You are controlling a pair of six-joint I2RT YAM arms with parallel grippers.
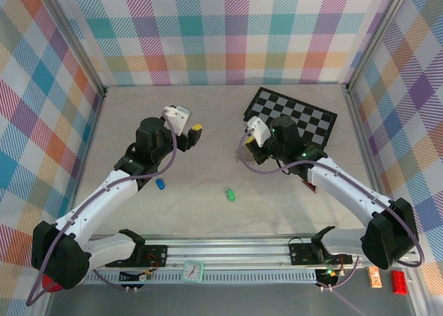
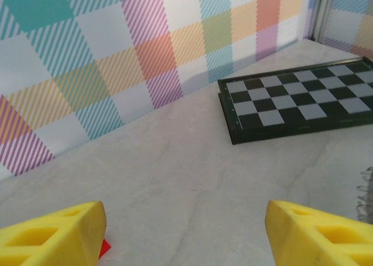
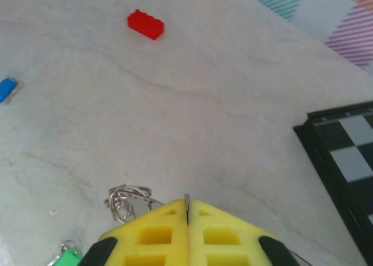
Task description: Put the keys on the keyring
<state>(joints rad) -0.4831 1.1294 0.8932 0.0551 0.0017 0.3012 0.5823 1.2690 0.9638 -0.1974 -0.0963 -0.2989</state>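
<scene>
My right gripper (image 3: 187, 204) is shut on a thin silvery strip of the keyring, and a tangle of its wire loops (image 3: 129, 199) sticks out to the left well above the table. The green key (image 3: 67, 258) lies below and left of those fingers, also seen as the green key (image 1: 230, 193) in the top view. The blue key (image 1: 160, 183) lies on the table near the left arm, at the far left as the blue key (image 3: 7, 88) in the right wrist view. My left gripper (image 1: 195, 134) hovers open over bare table, jaws wide, nothing between its fingertips (image 2: 78, 222).
A black-and-grey checkerboard (image 1: 294, 115) lies at the back right, behind the right wrist. A red brick (image 3: 145, 24) sits on the table ahead of the right gripper. Plaid walls close off the back and both sides.
</scene>
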